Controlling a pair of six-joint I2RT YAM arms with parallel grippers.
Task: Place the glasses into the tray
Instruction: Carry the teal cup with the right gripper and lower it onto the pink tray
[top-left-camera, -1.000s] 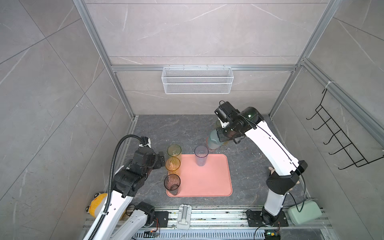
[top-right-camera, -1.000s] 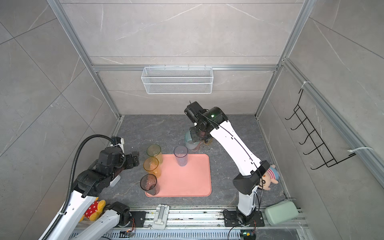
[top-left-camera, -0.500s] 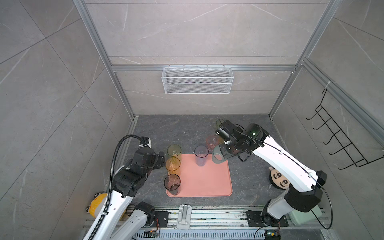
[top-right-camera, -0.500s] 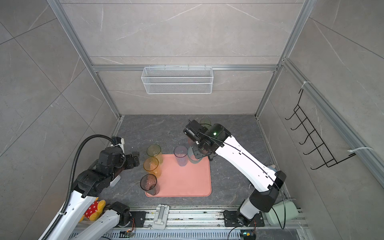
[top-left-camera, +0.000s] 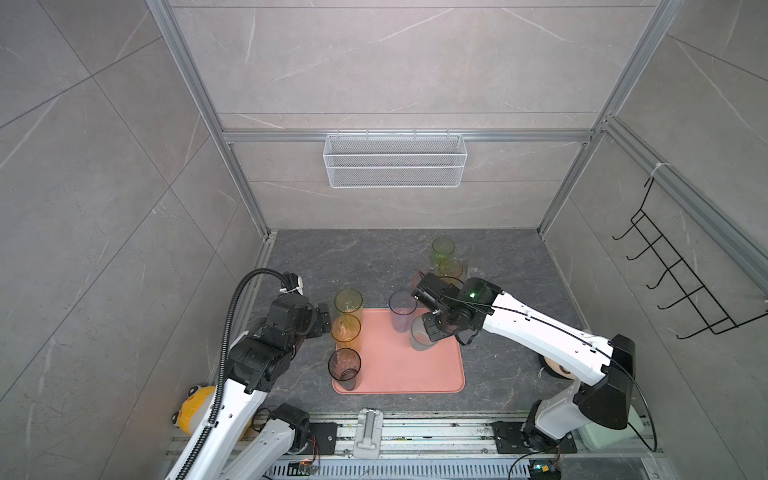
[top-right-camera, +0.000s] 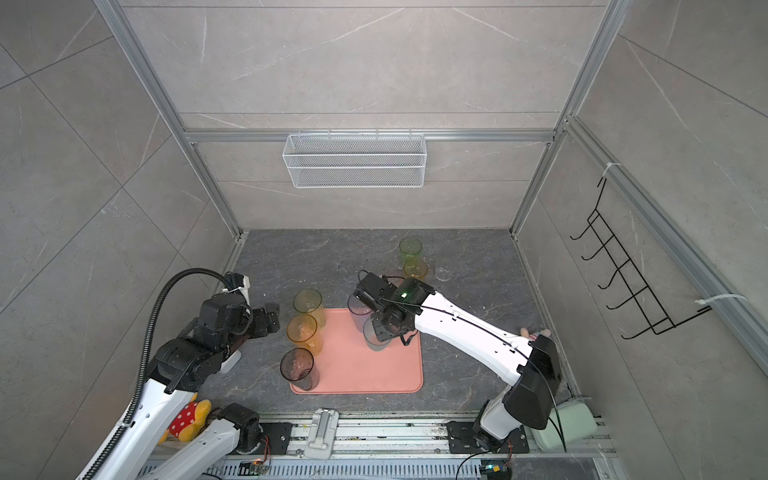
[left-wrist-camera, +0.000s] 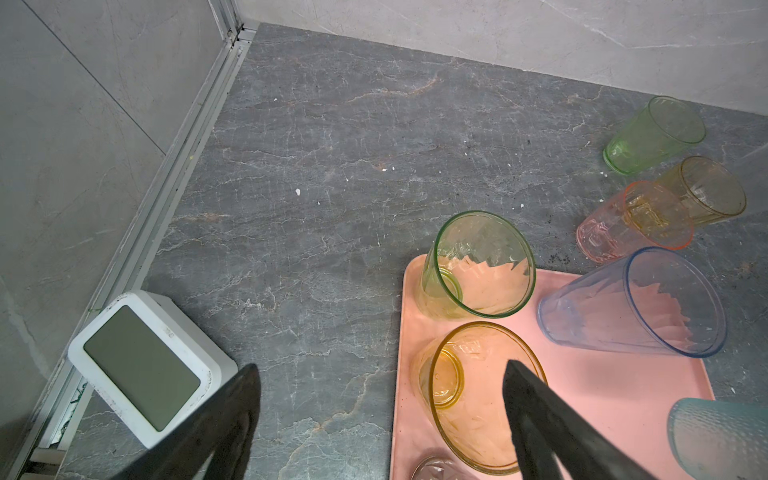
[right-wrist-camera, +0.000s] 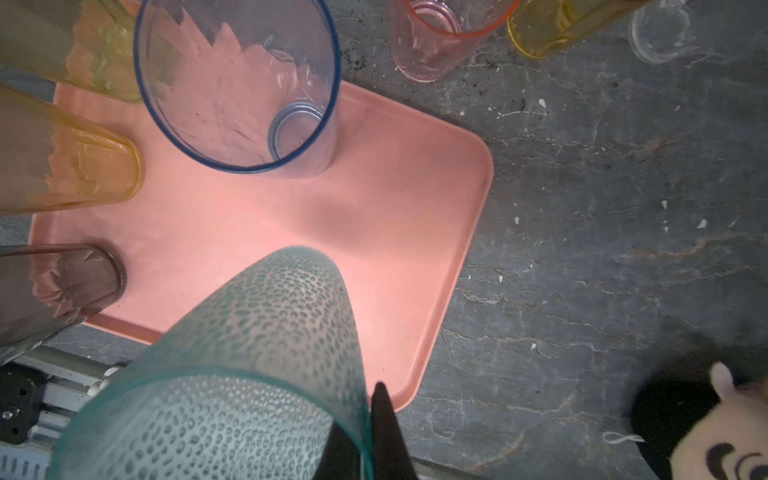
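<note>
Here we glimpse only the tips of the right gripper (right-wrist-camera: 360, 417), clamped on the rim of the dimpled teal tumbler (right-wrist-camera: 266, 324), which extends from them over the salmon-pink tray (right-wrist-camera: 395, 208).

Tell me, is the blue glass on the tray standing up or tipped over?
Upright. The blue glass stands on its base on the tray with its open mouth up; the right wrist view looks down into it.

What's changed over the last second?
The right gripper, shut on the teal glass, carried it from beyond the tray to above it, beside the blue glass. The left gripper stayed open next to the amber glass; nothing else moved.
</note>
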